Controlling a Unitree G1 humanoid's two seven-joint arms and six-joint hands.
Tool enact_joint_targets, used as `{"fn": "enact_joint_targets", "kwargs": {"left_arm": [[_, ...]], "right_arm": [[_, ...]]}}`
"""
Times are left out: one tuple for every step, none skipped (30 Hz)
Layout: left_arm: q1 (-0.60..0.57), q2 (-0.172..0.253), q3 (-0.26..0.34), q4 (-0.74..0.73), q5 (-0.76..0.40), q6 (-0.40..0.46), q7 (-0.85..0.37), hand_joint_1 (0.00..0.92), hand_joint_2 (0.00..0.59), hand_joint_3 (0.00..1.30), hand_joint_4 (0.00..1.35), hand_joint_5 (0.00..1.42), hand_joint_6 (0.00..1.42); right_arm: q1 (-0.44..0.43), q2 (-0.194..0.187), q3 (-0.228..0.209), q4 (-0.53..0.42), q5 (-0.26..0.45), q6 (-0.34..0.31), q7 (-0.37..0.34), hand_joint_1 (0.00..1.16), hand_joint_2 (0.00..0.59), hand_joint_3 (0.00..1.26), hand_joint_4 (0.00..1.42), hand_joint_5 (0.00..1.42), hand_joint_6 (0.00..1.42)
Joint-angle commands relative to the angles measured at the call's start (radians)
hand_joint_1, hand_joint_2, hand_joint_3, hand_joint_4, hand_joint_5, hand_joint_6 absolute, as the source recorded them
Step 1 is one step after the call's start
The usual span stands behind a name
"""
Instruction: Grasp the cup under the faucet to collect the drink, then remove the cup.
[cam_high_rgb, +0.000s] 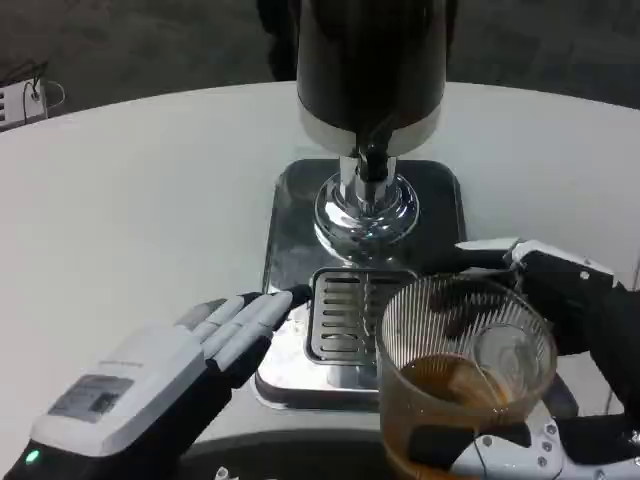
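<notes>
A clear ribbed plastic cup (462, 375) with brown drink in its bottom is held by my right hand (560, 330) at the lower right, in front of and to the right of the dispenser's drip grate (345, 315). The black fingers wrap the far side of the cup. The dispenser (370, 70) has a dark tank, a black faucet (372, 160) and a chrome pedestal (365, 210) on a steel base (290, 230). My left hand (170, 365) is held in the air at the lower left, fingers stretched out, their tips appearing over the base's left edge beside the grate.
The round white table (150, 200) stretches left and behind the dispenser. A white device with cables (22, 100) sits at the far left beyond the table's edge. Dark floor lies beyond.
</notes>
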Motion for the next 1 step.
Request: {"fn": "enact_joint_targets", "kwargs": {"left_arm": [[0.01,0.01,0.0,-0.014,-0.006,-0.002,-0.016,0.0,0.07,0.0,0.0,0.0,0.0]], "right_arm": [[0.004,0.008,0.0,-0.041,0.004,-0.032,-0.015,0.93,0.183,1.04,1.28,1.42,1.42]]}}
